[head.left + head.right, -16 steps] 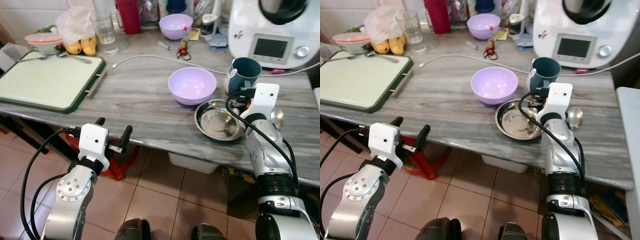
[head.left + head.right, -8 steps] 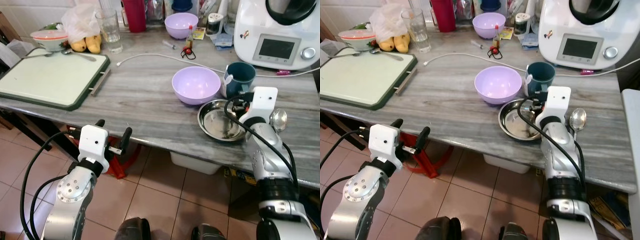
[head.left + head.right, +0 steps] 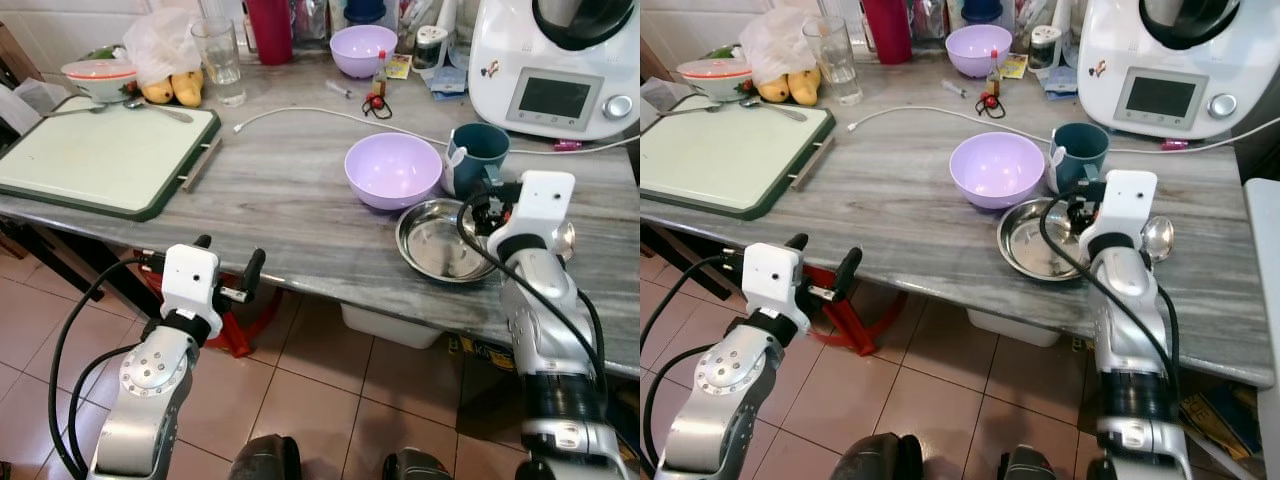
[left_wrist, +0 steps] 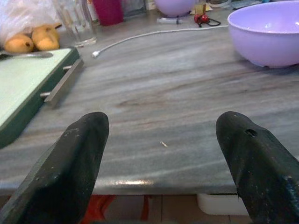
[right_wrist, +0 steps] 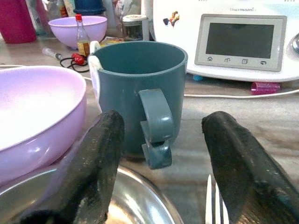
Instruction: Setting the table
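The right gripper (image 5: 159, 154) hovers low over the grey marbled table (image 3: 290, 200), its two black fingers (image 5: 96, 163) spread wide with nothing between them. Straight ahead of it, close but not touching, stands a teal mug (image 5: 135, 88), upright, its handle turned toward the gripper and lined up with the gap between the fingers. Just below and in front of the gripper lies a shallow steel dish (image 3: 440, 240), and beside the dish, touching or nearly touching its rim, sits a lilac bowl (image 3: 392, 170) to the gripper's left. A fork (image 5: 214, 205) rests on the table directly under the gripper, and a spoon (image 3: 1157, 236) lies just to its right. Beyond the mug stands a white kitchen machine (image 3: 560, 60) with a dark screen, and a white cable (image 3: 330, 115) runs across the table past the mug.

The left gripper (image 4: 161, 154) is held at the near table edge, well apart from the mug, its fingers also wide apart and holding nothing. Ahead of it to the left is a pale green tray (image 3: 95, 160) with a dark rim. Farther back are a drinking glass (image 3: 220, 55), mangoes (image 3: 170, 90) and a second lilac bowl (image 3: 362, 48).
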You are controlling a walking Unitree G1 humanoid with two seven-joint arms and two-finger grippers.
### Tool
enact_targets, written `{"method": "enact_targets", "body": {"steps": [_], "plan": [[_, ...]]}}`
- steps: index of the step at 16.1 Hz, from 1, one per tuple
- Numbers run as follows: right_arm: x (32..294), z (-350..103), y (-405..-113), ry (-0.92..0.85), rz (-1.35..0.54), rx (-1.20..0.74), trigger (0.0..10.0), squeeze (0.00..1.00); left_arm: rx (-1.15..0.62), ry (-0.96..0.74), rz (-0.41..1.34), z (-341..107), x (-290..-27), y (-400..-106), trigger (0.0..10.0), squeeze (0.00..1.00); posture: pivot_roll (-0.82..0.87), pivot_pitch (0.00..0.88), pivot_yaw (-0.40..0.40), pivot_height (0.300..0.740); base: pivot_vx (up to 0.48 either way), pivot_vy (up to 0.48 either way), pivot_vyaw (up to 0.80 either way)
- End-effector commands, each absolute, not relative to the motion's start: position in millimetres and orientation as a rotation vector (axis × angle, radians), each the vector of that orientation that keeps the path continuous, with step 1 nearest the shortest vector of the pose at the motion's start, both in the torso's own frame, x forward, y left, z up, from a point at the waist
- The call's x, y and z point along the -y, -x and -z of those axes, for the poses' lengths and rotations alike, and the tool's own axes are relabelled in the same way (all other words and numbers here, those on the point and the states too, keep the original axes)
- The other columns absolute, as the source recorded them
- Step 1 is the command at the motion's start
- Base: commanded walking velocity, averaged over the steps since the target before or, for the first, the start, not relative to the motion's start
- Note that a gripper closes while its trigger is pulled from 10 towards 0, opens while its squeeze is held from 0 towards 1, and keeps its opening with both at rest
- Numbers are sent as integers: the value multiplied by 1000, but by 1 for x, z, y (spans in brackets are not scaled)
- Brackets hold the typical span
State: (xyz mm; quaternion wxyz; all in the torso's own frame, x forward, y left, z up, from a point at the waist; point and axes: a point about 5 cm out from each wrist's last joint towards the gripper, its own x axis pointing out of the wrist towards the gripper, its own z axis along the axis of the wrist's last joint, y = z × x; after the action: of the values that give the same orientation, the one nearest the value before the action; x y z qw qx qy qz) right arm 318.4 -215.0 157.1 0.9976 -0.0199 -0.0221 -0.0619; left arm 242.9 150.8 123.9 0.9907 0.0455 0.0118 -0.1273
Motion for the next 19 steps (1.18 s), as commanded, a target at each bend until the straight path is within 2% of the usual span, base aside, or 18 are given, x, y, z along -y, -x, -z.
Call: {"method": "enact_targets", "body": {"steps": [1,5,12,13,14,17,19], "plan": [[213,-159,-313,32,126,52,10000,1000,-39,-77,234,-122,-155,-245,10000,0,43,59,82,740,0,0,0],[211,-159,-291,26,148,98,10000,1000,-26,-74,204,-121,-153,-255,10000,0,17,27,75,740,0,0,0],[183,-152,-262,19,96,119,10000,1000,-27,-61,132,-115,-157,-258,10000,0,1,0,73,740,0,0,0],[181,-149,-258,14,93,108,10000,188,-22,-63,113,-115,-159,-259,10000,0,0,0,68,740,0,0,0],[180,-147,-256,5,96,99,10000,0,-20,-56,111,-114,-159,-259,10000,0,-1,0,66,740,0,0,0],[177,-148,-258,-17,89,103,10000,0,-18,-38,129,-114,-154,-261,10000,0,-7,0,67,740,0,0,0],[178,-147,-259,-19,100,93,10000,0,-20,-37,133,-113,-153,-261,10000,0,-12,0,68,740,0,0,-709]]}}
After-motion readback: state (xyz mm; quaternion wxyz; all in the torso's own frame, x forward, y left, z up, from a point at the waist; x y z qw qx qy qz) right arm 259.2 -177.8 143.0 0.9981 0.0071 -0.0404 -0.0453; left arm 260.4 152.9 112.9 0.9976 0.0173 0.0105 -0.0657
